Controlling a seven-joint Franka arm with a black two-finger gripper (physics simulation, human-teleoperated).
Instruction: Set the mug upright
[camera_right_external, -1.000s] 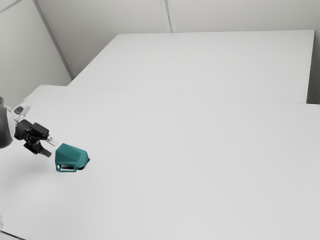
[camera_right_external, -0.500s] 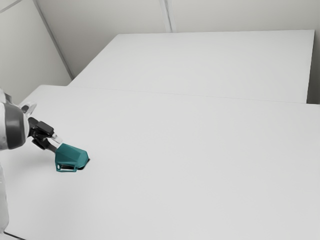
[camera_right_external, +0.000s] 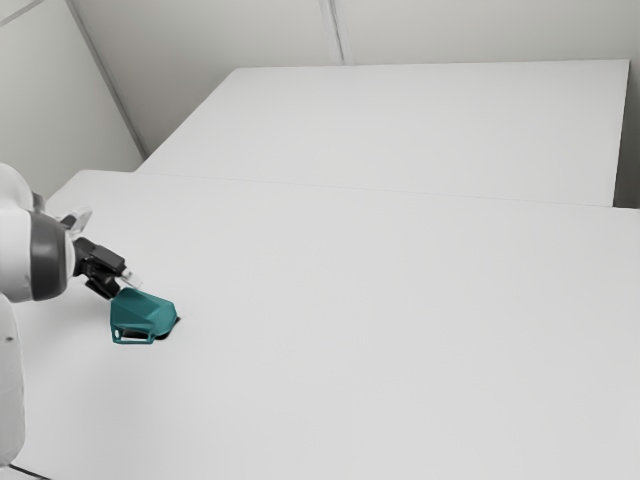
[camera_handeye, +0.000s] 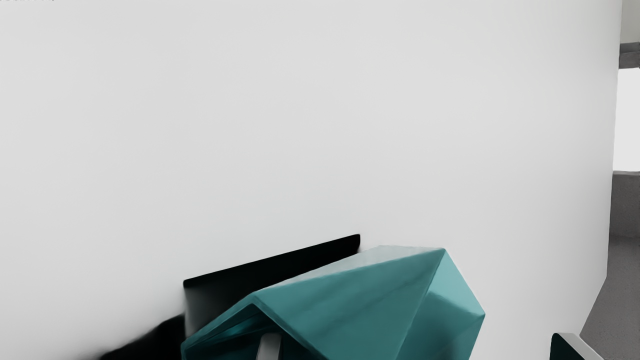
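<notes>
So your mug is lying on its side on the counter, around eight o'clock from the middle of the exterior view, handle near its six. Looks like you're on the grasp step. Jaws are wide open, one tip inside the mouth, the other outside, gripping nothing; can't tell if either touches. I'd check the wall's properly between them, then close, lift a bit and rotate the mouth to face up.
</notes>
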